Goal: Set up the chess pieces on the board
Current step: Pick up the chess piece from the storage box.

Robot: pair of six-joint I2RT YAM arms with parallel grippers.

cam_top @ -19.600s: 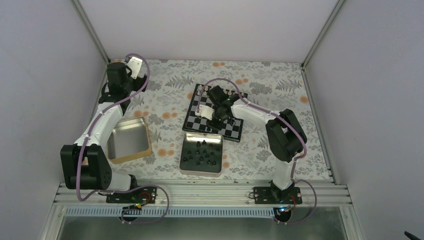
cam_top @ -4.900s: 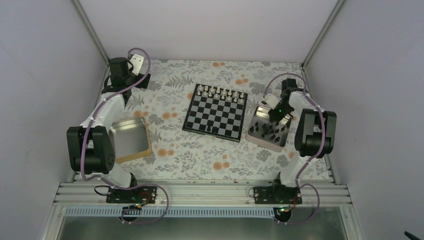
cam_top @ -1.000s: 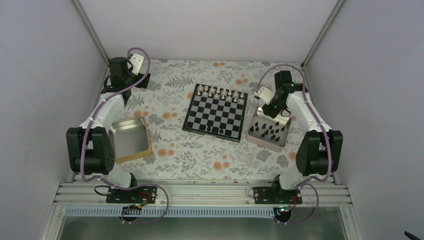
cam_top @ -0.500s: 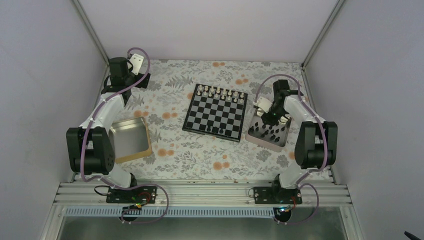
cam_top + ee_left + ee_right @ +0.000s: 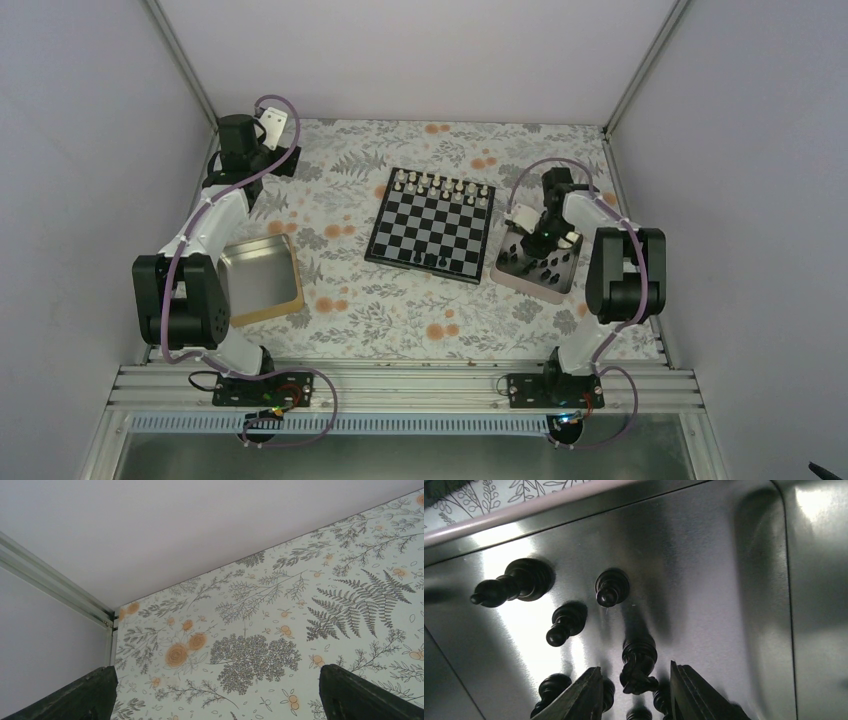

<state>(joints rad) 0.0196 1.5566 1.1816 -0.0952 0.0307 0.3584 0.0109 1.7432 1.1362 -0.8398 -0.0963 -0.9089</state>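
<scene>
Soft even light (glare on tin [image 5: 724, 570])

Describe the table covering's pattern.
The table covering shows grey ferns and orange flowers on white; clearest in left wrist view.

i see most black chess pieces [image 5: 611, 587] standing upright in the silver tin [image 5: 724, 580], just right of the board [image 5: 432, 225] (black-and-silver checks, lying flat); a couple stand on its near edge.

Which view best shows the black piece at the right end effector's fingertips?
Right wrist: the piece sits close-up between open fingers. In top external the arm covers it; left wrist shows tablecloth, no pieces.
</scene>
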